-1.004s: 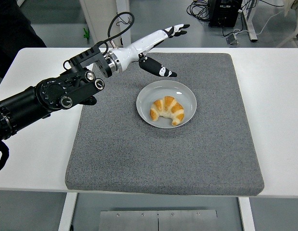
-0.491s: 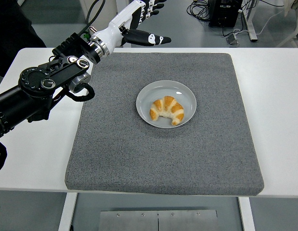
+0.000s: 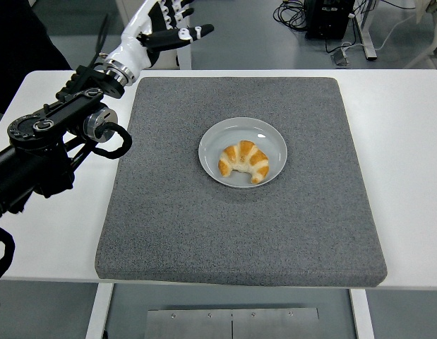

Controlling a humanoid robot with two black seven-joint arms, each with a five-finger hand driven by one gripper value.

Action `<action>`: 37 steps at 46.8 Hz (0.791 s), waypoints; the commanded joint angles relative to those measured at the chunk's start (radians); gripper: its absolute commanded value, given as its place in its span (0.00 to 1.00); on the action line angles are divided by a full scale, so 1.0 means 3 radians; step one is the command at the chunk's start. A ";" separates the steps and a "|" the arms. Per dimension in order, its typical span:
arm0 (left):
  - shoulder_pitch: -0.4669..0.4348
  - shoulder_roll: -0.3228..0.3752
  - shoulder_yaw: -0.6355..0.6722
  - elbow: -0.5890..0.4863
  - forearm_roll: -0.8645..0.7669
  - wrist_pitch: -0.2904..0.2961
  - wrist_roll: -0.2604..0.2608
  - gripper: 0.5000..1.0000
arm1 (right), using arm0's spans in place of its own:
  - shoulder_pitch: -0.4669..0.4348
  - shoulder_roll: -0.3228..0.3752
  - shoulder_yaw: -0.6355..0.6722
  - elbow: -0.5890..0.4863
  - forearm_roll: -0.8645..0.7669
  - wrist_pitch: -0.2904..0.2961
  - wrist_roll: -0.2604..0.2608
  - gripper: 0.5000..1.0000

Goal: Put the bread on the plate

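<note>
Bread point(image 3: 244, 162): a golden-brown croissant, crescent-shaped with ridged, glossy segments, lying inside the plate, well to the right of the left hand and nearer the table's front edge than it is.
Plate point(image 3: 274, 141): round, shallow, pale grey-white with a smooth shiny rim; it sits flat on the mat, well apart from the left hand.
Mat point(image 3: 239, 233): large, squarish with rounded corners, dark grey, with a coarse felt-like surface; it covers most of the table's middle and its far-left corner lies just below the hand.
Table point(image 3: 409, 162): smooth white top, showing as bare bands on both sides of the mat.
Left hand point(image 3: 164, 27): white shell with black fingertip segments, raised above the far-left corner of the mat at the picture's top; its fingers are spread and relaxed, pointing right, and hold nothing.
Left arm point(image 3: 52, 141): black, made of round jointed housings with a looped cable, reaching in from the left edge over the white table beside the mat.
Floor point(image 3: 260, 42): grey, beyond the table, with cables and black equipment at the top right, far from the hand.
</note>
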 commanded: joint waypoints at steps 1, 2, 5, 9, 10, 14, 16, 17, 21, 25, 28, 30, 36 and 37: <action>0.0068 0.0020 -0.0131 0.0004 -0.0037 0.0009 0.0003 0.92 | 0.0000 0.0000 0.0000 0.0000 -0.0002 -0.0004 0.0000 1.00; 0.0078 0.0020 -0.0162 0.0009 -0.0053 0.0009 0.0003 0.92 | 0.0000 0.0000 0.0000 0.0000 0.0003 0.0001 0.0000 1.00; 0.0104 0.0025 -0.0249 0.0101 -0.0129 0.0009 0.0008 0.92 | 0.0000 0.0000 0.0000 0.0000 -0.0002 0.0001 0.0000 1.00; 0.0099 0.0010 -0.0300 0.0260 -0.0231 0.0009 0.0008 0.92 | 0.0000 0.0000 0.0000 0.0000 -0.0002 0.0001 0.0000 1.00; 0.0099 0.0005 -0.0305 0.0306 -0.0257 0.0004 0.0013 0.92 | 0.0000 0.0000 0.0000 0.0000 -0.0002 -0.0004 0.0000 1.00; 0.0089 -0.0026 -0.0310 0.0459 -0.0395 -0.0006 0.0013 0.92 | 0.0000 0.0000 0.0000 0.0000 -0.0002 -0.0004 0.0000 1.00; 0.0083 -0.0052 -0.0310 0.0521 -0.0472 -0.0011 0.0013 0.92 | 0.0000 0.0000 0.0000 0.0000 -0.0002 -0.0004 0.0000 1.00; 0.0083 -0.0072 -0.0310 0.0541 -0.0513 -0.0011 0.0013 0.92 | 0.0000 0.0000 0.0000 0.0000 -0.0002 0.0001 0.0000 1.00; 0.0078 -0.0123 -0.0310 0.0603 -0.0579 -0.0011 0.0013 0.92 | 0.0000 0.0000 0.0000 0.0000 0.0003 0.0001 0.0000 1.00; 0.0078 -0.0220 -0.0321 0.0745 -0.0635 -0.0027 0.0003 0.92 | 0.0000 0.0000 0.0000 0.0000 -0.0002 0.0001 0.0000 1.00; 0.0068 -0.0302 -0.0377 0.0873 -0.0743 -0.0037 0.0003 0.92 | 0.0000 0.0000 0.0000 0.0000 0.0003 0.0001 0.0000 1.00; 0.0063 -0.0333 -0.0418 0.0930 -0.0814 -0.0037 0.0008 0.92 | 0.0000 0.0000 0.0000 0.0000 0.0003 0.0001 0.0000 1.00; 0.0068 -0.0359 -0.0479 0.0971 -0.0932 -0.0037 0.0008 0.92 | 0.0000 0.0000 0.0000 0.0000 -0.0002 0.0001 0.0000 1.00; 0.0068 -0.0359 -0.0484 0.0986 -0.0932 -0.0037 0.0013 0.92 | 0.0000 0.0000 0.0000 0.0000 -0.0002 0.0001 0.0000 1.00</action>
